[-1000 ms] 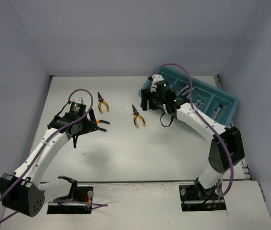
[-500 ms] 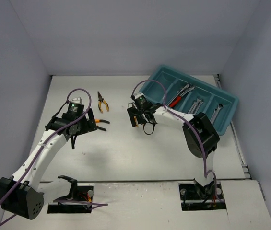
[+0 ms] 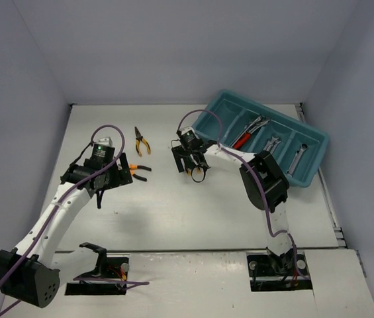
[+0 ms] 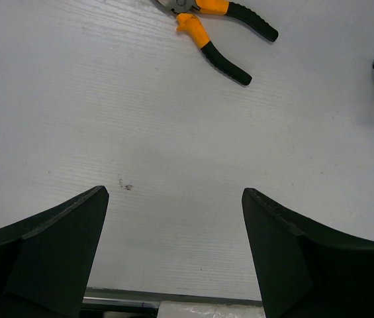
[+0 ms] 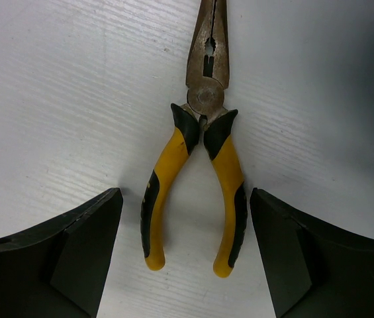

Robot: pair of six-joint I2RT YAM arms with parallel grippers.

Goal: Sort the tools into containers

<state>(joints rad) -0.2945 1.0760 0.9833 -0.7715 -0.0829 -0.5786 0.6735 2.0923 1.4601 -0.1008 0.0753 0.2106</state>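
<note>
My right gripper is open and hovers low over yellow-and-black needle-nose pliers. Its fingers flank both handles without touching them. In the top view the arm hides most of these pliers. My left gripper is open and empty. Orange-handled pliers lie just to its right and show at the top of the left wrist view. A third pair of pliers lies farther back. The teal tray at the back right holds a red-handled wrench and silver wrenches.
Grey walls close in the white table on three sides. The table's near edge shows under my left gripper. Purple cables loop over both arms.
My right arm has swung left from the tray and come down over the needle-nose pliers. My left arm has barely shifted.
</note>
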